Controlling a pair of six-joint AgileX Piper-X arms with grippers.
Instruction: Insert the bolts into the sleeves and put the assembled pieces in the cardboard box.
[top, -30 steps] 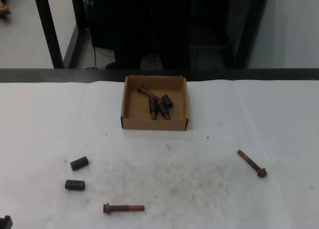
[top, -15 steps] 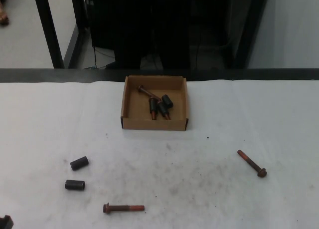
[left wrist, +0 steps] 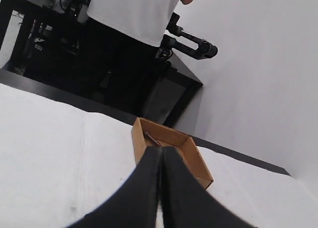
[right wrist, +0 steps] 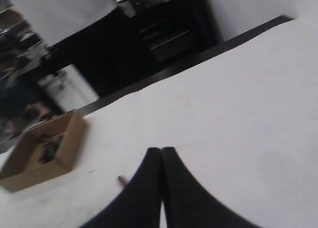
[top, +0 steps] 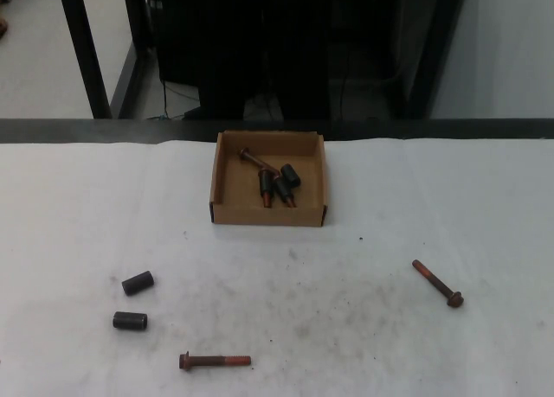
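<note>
Cardboard box [top: 268, 214]: brown, open-topped, at the far middle of the table [top: 346, 336]. Inside it, sleeved bolts [top: 275, 185] lie in a loose heap. Two black sleeves [top: 138, 283] [top: 130, 321] lie on their sides at left, apart. Left bolt [top: 215, 361]: rusty, flat, head leftward. Right bolt [top: 437, 284]: flat, diagonal, head nearest.

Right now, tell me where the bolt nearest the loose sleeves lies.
High view: the bolt lies on the bench, near left, just right of the nearer sleeve.
</note>
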